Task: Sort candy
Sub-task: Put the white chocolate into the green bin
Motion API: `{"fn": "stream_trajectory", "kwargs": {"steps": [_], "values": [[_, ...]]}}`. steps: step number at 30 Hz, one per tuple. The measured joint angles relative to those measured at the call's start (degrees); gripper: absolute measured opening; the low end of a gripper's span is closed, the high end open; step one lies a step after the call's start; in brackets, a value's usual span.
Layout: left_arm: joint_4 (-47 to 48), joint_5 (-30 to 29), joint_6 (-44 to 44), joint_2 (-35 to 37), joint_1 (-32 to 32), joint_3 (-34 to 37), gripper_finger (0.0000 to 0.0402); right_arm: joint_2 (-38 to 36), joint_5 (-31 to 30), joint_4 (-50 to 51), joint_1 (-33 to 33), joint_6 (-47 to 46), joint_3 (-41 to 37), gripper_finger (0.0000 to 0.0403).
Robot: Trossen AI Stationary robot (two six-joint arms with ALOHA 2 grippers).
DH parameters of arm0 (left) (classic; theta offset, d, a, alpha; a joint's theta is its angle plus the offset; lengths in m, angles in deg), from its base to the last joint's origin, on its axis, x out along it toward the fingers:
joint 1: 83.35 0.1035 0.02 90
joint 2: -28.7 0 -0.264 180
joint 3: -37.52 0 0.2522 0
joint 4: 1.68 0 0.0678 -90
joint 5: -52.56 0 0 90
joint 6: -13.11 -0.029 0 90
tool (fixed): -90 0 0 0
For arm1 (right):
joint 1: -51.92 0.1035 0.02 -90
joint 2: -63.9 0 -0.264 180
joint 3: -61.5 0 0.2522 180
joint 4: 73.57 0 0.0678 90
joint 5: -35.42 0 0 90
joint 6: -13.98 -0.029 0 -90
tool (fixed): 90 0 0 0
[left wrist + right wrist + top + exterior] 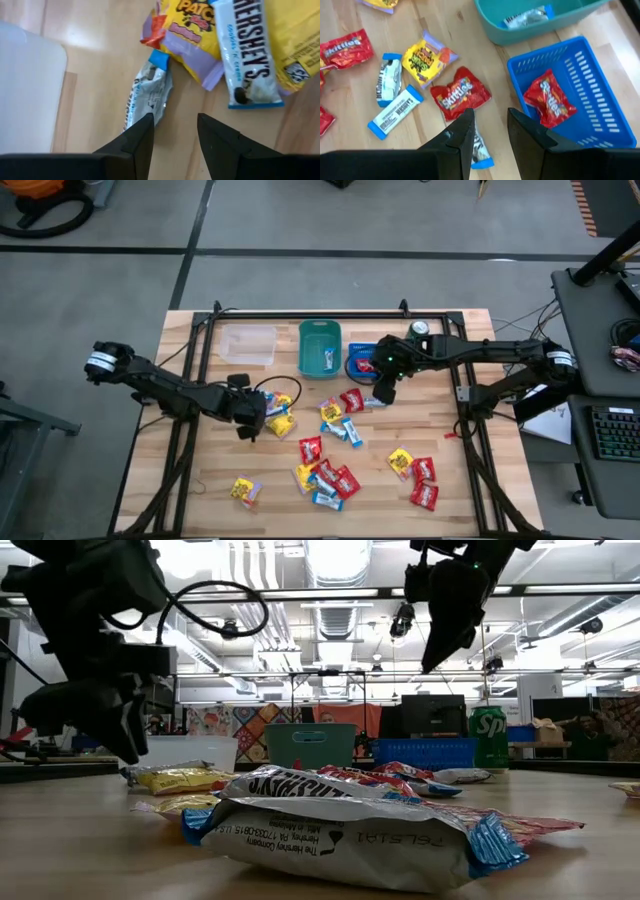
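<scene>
We look down on a pale wooden bench (200,515) standing on a grey concrete floor (300,220) crossed by dark seams. To its right, a dark desk (600,330) carries a keyboard (615,435). From bench height, we see an open industrial ceiling with exposed ducts (335,570) and long strip lights (300,592), and patterned hangings (235,725) along the far wall.

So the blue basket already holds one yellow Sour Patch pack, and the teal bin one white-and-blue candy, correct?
Not quite. The blue basket holds a red Skittles pack, not a yellow one, as the right wrist view shows. The teal bin does hold one white-and-blue candy.
</scene>
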Motion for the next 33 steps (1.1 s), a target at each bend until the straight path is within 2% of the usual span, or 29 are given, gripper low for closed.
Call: {"fn": "stream_trajectory", "kwargs": {"steps": [12,20,27,33], "values": [[-3.7,1.5,-1.2,-1.1,6.1,2.4,0.0135,0.0,0.0,-2.0,0.0,2.1,0.0,0.0109],[-5.0,1.9,-1.4,-1.6,6.8,3.3,0.0132,0.0,0.0,-2.0,0.0,2.1,0.0,0.0109],[-5.4,1.3,-0.5,-1.6,7.9,4.2,0.0104,0.0,0.0,-2.0,0.0,2.1,0.0,0.0109],[-5.7,1.0,-0.1,-1.6,7.8,4.8,0.0048,0.0,0.0,-2.0,0.0,2.1,0.0,0.0109]]}}
